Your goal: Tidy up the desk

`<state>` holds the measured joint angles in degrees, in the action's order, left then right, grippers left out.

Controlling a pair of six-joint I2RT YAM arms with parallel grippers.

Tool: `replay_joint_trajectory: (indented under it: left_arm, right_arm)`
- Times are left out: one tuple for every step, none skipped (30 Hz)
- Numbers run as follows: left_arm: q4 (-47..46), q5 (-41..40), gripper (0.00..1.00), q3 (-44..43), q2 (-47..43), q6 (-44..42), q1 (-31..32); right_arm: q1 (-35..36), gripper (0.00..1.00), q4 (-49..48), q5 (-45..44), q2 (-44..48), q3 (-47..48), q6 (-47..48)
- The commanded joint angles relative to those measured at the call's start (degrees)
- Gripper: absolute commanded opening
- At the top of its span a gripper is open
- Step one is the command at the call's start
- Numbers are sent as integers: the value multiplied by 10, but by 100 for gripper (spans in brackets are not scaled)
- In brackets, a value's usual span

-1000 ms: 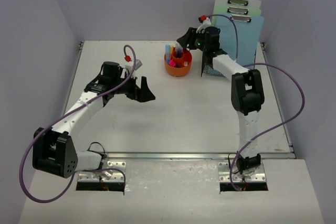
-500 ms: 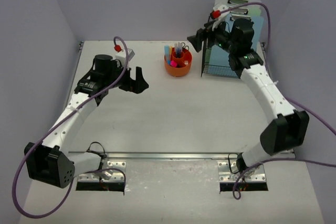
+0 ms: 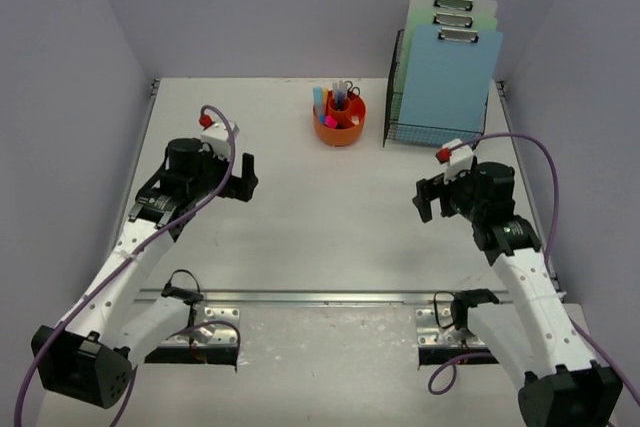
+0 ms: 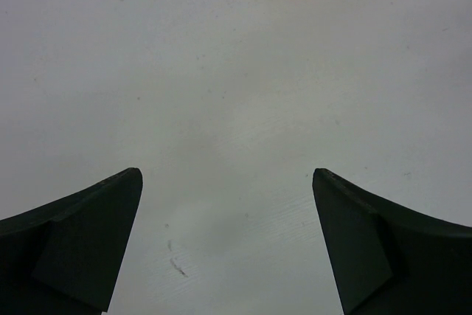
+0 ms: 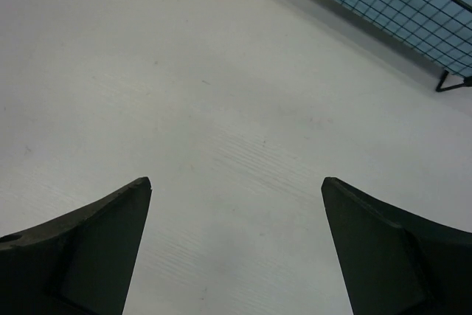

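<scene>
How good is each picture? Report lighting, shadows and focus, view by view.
Top external: soft, even light, sharp, no glare, only faint shadows on the desk. Left wrist: desk scratches crisp, left gripper a dark, featureless silhouette. Right wrist: right gripper equally dark, the wire rack grid still legible.

Desk: white, faintly scuffed. Walls: pale lavender. Cup: orange, with blue, pink and yellow items in it. Rack: black wire in a square grid. Front clipboard: light blue. Rear clipboards: pale green. Clips: silver. Left arm and right arm: white links, black joints. Cables: purple, with red plugs. Left gripper and right gripper: matt black.
</scene>
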<state>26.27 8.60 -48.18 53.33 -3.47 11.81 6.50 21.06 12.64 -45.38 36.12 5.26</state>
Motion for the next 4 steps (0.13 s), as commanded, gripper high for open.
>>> replay_joint_trajectory:
  left_arm:
    - [-15, -40, 100, 13, -42, -16, -26]
    - [-8, -40, 100, 13, -46, -15, -29]
    - [-7, -37, 100, 14, -51, -15, -31]
    - [-2, -27, 100, 14, -58, -13, -33]
  right_arm:
    - [-36, 99, -36, -27, 53, -9, -14]
    - [-38, 99, -39, -27, 63, -13, -14]
    - [-38, 99, -39, -26, 64, -14, -15]
    - [-39, 99, -40, -22, 69, -16, -18]
